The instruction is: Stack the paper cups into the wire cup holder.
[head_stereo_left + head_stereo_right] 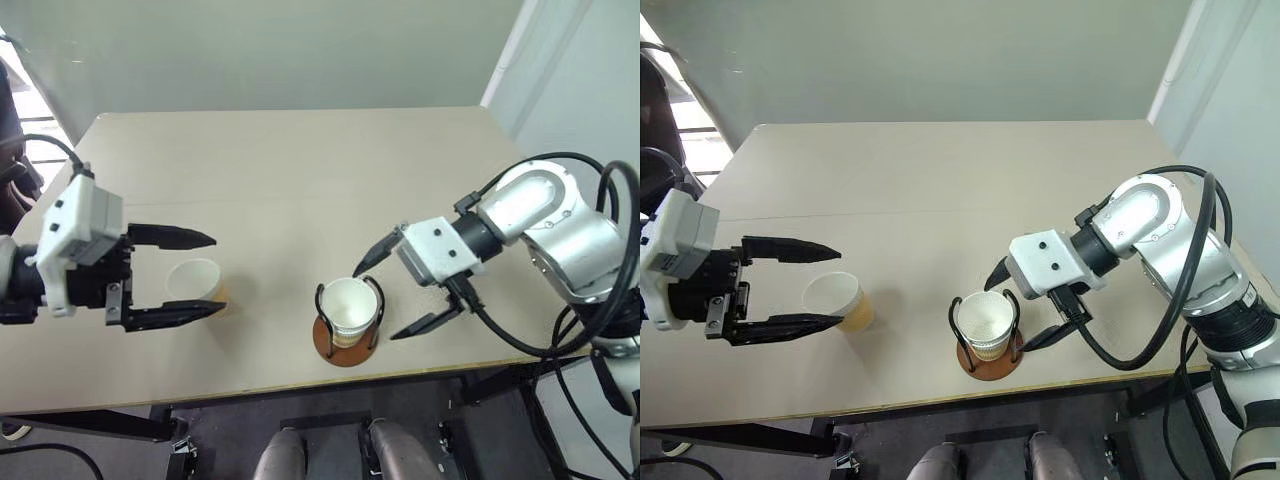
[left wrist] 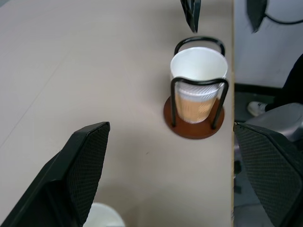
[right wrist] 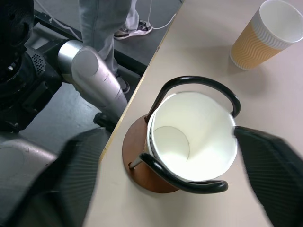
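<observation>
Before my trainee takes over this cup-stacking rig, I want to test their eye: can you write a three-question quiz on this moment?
1. True or false: the right gripper grips a cup.
2. Where is the loose paper cup? A) between the left gripper's open fingers B) inside the wire cup holder C) lying tipped at the table's far edge
3. Fill in: a single cup stands between two black wire ____.

Key: 1 false, open around it; 2 A; 3 loops.

A white-lined paper cup (image 3: 191, 137) sits inside the black wire holder with a reddish-brown disc base (image 3: 142, 175), between the right gripper's (image 3: 175, 182) spread black fingers (image 3: 272, 165), with a ribbed yellow-tan paper cup (image 3: 265, 33) standing apart on the beige table (image 3: 199, 47).
</observation>
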